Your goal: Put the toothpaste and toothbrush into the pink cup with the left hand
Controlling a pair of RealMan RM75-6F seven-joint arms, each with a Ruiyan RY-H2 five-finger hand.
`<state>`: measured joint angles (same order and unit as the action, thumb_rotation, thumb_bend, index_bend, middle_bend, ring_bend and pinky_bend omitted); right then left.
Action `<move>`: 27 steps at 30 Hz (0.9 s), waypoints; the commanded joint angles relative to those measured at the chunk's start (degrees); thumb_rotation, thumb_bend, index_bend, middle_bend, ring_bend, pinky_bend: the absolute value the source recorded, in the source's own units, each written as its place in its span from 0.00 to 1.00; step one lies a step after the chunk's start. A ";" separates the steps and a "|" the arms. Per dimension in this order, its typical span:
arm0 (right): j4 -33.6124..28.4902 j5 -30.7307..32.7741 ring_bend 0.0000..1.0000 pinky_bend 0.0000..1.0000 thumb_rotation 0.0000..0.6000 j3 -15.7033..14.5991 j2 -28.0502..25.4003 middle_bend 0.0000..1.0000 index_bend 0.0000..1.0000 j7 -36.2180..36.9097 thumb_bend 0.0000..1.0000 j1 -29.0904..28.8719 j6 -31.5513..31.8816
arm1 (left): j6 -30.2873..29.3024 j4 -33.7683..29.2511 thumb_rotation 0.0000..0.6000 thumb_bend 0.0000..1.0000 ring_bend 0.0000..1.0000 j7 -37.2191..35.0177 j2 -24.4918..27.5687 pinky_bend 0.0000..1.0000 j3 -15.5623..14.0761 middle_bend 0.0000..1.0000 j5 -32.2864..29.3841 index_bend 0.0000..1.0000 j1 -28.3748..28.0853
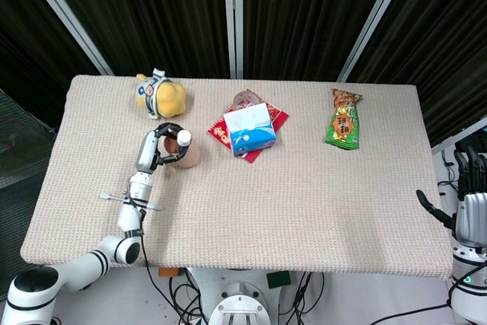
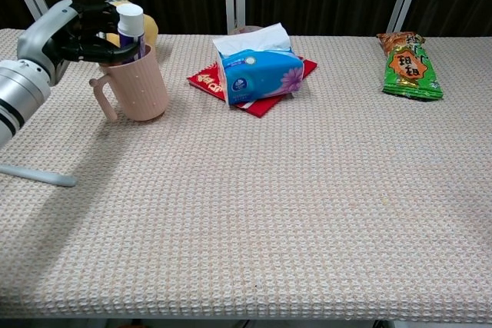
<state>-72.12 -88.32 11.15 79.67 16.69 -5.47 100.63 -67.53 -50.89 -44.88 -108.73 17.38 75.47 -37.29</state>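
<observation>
The pink cup stands at the table's left, its handle toward the left. The toothpaste, a purple tube with a white cap, stands in the cup with only its top above the rim. My left hand holds that top, fingers curled around it just over the rim. The white toothbrush lies flat on the cloth near the left front, apart from the hand. My right hand hangs off the table's right edge, fingers apart and holding nothing.
A yellow plush toy sits behind the cup. A blue tissue box rests on a red packet in the middle back. A green snack bag lies at the back right.
</observation>
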 commanded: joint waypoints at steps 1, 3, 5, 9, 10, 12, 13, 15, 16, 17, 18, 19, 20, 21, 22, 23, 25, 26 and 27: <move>0.03 0.00 0.00 0.00 1.00 -0.02 0.03 0.00 0.00 0.05 0.43 -0.01 -0.05 | -1.24 0.71 1.00 0.31 0.24 -0.42 -0.46 0.41 -0.12 0.37 0.78 0.57 0.15; 0.05 -0.02 0.00 0.00 1.00 -0.08 0.10 0.00 0.00 0.06 0.43 0.01 -0.09 | -1.78 0.86 1.00 0.31 0.24 -0.68 -0.54 0.40 -0.18 0.37 1.13 0.57 0.24; 0.15 0.03 0.00 0.00 1.00 -0.12 0.18 0.00 0.00 0.08 0.43 0.02 -0.17 | -2.58 1.30 1.00 0.31 0.24 -0.43 -0.77 0.40 -0.14 0.37 1.36 0.57 0.37; 0.28 0.14 0.00 0.00 1.00 -0.20 0.25 0.00 0.00 0.19 0.43 0.11 -0.29 | -3.71 2.24 1.00 0.31 0.23 0.29 -1.22 0.40 -0.54 0.37 2.07 0.57 0.54; 0.29 0.17 0.00 0.00 1.00 -0.22 0.25 0.00 0.00 0.22 0.43 0.14 -0.33 | -3.98 2.60 1.00 0.31 0.22 0.60 -1.38 0.40 -0.70 0.37 2.30 0.57 0.54; 0.30 0.22 0.00 0.00 1.00 -0.23 0.25 0.00 0.00 0.28 0.43 0.18 -0.35 | -4.46 3.23 1.00 0.31 0.21 1.11 -1.66 0.38 -0.97 0.37 2.69 0.58 0.55; 0.34 0.25 0.00 0.00 1.00 -0.21 0.26 0.00 0.00 0.31 0.43 0.21 -0.32 | -4.96 3.83 1.00 0.31 0.20 1.66 -1.97 0.37 -1.03 0.37 2.89 0.58 0.54; 0.37 0.32 0.00 0.00 1.00 -0.18 0.25 0.00 0.00 0.41 0.44 0.26 -0.31 | -5.74 4.66 1.00 0.31 0.18 2.35 -2.51 0.35 -1.05 0.37 3.14 0.59 0.49; 0.36 0.37 0.00 0.00 1.00 -0.18 0.21 0.00 0.00 0.48 0.44 0.31 -0.31 | -6.22 5.14 1.00 0.31 0.18 2.63 -2.76 0.34 -1.09 0.37 3.36 0.59 0.45; 0.35 0.40 0.00 0.00 1.00 -0.16 0.17 0.00 0.00 0.51 0.44 0.34 -0.31 | -6.50 5.51 1.00 0.31 0.17 2.88 -2.94 0.33 -1.16 0.37 3.53 0.59 0.42; 0.35 0.42 0.00 0.00 1.00 -0.15 0.13 0.00 0.00 0.54 0.44 0.37 -0.30 | -6.69 5.86 1.00 0.31 0.16 3.08 -3.07 0.32 -1.21 0.36 3.65 0.60 0.37; 0.36 0.45 0.00 0.00 1.00 -0.15 0.08 0.00 0.00 0.59 0.44 0.40 -0.31 | -6.80 6.18 1.00 0.31 0.16 3.12 -3.17 0.31 -1.32 0.36 3.82 0.60 0.31; 0.36 0.48 0.00 0.00 1.00 -0.13 0.06 0.00 0.00 0.64 0.44 0.42 -0.31 | -6.74 6.32 1.00 0.31 0.16 3.01 -3.16 0.31 -1.42 0.36 3.94 0.60 0.26; 0.37 0.49 0.00 0.00 1.00 -0.13 0.05 0.00 0.00 0.67 0.44 0.44 -0.32 | -6.62 6.39 1.00 0.31 0.15 2.82 -3.09 0.31 -1.55 0.35 4.06 0.60 0.23; 0.39 0.52 0.00 0.00 1.00 -0.13 0.05 0.00 0.00 0.72 0.44 0.46 -0.34 | -6.50 6.48 1.00 0.31 0.15 2.69 -3.01 0.31 -1.68 0.35 4.18 0.60 0.20; 0.40 0.54 0.00 0.00 1.00 -0.13 0.05 0.00 0.00 0.75 0.44 0.47 -0.35 | -6.56 6.61 1.00 0.31 0.15 2.74 -3.02 0.31 -1.70 0.34 4.22 0.59 0.18; 0.50 0.57 0.00 0.00 1.00 -0.16 0.10 0.00 0.00 0.79 0.44 0.51 -0.40 | -6.78 7.01 1.00 0.31 0.13 2.92 -3.14 0.31 -1.82 0.32 4.37 0.59 0.19; 0.53 0.58 0.00 0.00 1.00 -0.17 0.11 0.00 0.00 0.83 0.44 0.51 -0.43 | -6.80 7.16 1.00 0.31 0.12 2.92 -3.17 0.30 -1.89 0.30 4.43 0.58 0.18; 0.55 0.58 0.00 0.00 1.00 -0.17 0.11 0.00 0.00 0.84 0.44 0.51 -0.44 | -6.76 7.27 1.00 0.31 0.11 2.85 -3.19 0.29 -1.97 0.29 4.48 0.58 0.18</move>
<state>-71.57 -87.74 10.98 79.79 17.53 -4.96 100.18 -74.29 -43.63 -42.03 -111.91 15.42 79.94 -37.11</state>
